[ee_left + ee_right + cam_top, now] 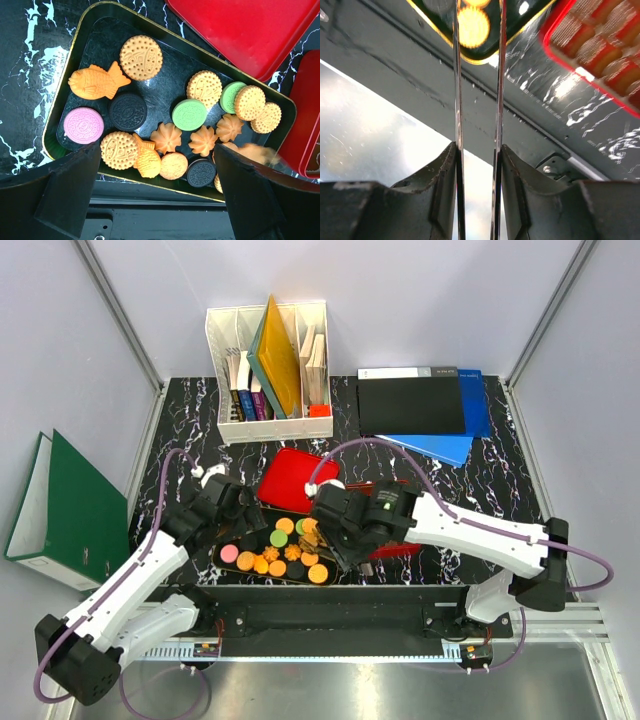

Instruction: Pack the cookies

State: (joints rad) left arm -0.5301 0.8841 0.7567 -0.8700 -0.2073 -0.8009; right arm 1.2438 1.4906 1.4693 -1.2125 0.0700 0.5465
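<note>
The left gripper (157, 155) is hovering, jaws spread wide, over the black tray (100, 45) where the cookies (190, 114) are lying loose. The right gripper (478, 75) is pointing its thin blades, narrowly apart, at an orange cookie (472, 25) in the tray's corner; whether it is pinching it, I cannot tell. A red lid (250, 30) is lying just beyond.

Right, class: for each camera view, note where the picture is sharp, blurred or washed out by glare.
Left wrist: cookies crisp, one at the right smeared. Right wrist: soft throughout, red tin blurred, strong glare lower left. Top external: sharp and evenly lit, with a sheen on the steel surface at the bottom.
</note>
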